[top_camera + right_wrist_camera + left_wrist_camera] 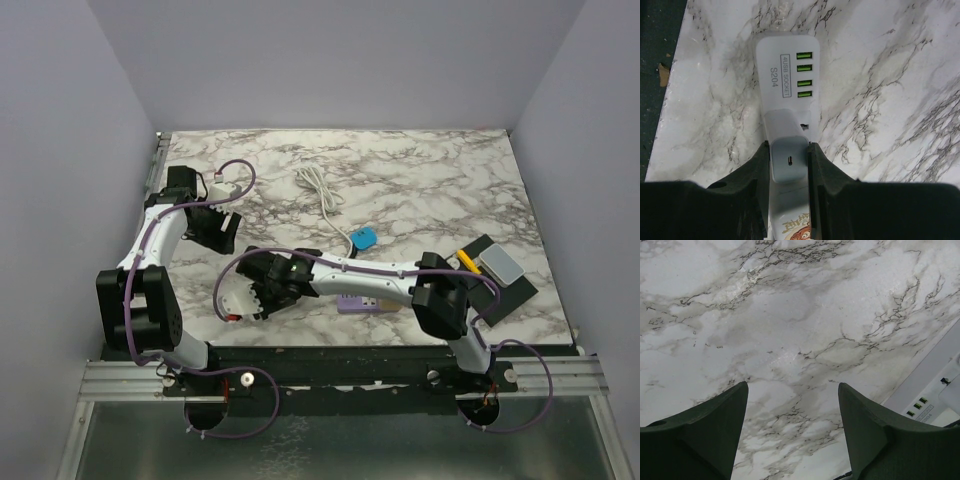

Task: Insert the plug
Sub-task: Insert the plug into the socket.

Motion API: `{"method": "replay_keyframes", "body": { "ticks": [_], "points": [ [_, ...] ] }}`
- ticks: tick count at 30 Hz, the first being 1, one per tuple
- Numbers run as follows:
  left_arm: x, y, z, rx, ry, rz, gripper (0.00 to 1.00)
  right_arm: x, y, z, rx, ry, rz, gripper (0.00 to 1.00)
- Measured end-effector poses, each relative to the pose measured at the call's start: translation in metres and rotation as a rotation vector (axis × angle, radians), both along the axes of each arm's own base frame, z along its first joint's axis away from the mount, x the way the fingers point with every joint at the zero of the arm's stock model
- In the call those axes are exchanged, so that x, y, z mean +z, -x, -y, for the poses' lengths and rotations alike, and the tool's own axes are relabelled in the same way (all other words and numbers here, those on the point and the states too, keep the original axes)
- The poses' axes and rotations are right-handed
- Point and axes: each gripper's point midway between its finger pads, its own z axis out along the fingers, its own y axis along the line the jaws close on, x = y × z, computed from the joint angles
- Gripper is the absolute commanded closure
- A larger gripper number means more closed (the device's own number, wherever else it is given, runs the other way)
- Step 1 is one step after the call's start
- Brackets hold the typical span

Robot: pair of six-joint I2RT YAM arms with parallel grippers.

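Observation:
A white power strip [785,55] with a row of green USB ports, marked S204, lies on the marble near the table's front edge; it also shows in the top view [236,297] and at the right edge of the left wrist view [935,385]. My right gripper [788,146] is shut on a white charger plug [788,162] that stands on the strip's top face, just to the right of the USB ports. How deep its prongs sit is hidden. My left gripper [792,390] is open and empty over bare marble, behind the strip in the top view [222,232].
A white cable [320,192] with a blue connector [362,237] lies mid-table. A purple box [360,304] sits under the right arm. A black tray [500,280] with a grey block and a yellow item stands at the right. The dark front edge [655,75] is close to the strip.

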Motion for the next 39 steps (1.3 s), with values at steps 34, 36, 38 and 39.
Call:
{"method": "replay_keyframes", "body": {
  "ticks": [34, 36, 38, 39],
  "points": [
    [0.045, -0.023, 0.000, 0.014, 0.001, 0.125, 0.21, 0.053, -0.063, -0.065, -0.188, -0.295, 0.037, 0.00],
    [0.053, -0.027, 0.000, 0.013, 0.002, 0.141, 0.19, 0.073, -0.063, -0.063, -0.205, -0.329, 0.046, 0.00],
    [0.064, -0.032, 0.000, 0.012, 0.003, 0.165, 0.17, 0.101, -0.069, -0.056, -0.258, -0.384, 0.063, 0.00],
    [0.069, -0.035, 0.000, 0.011, 0.004, 0.178, 0.17, 0.114, -0.071, -0.052, -0.292, -0.414, 0.070, 0.00]
  ]
}}
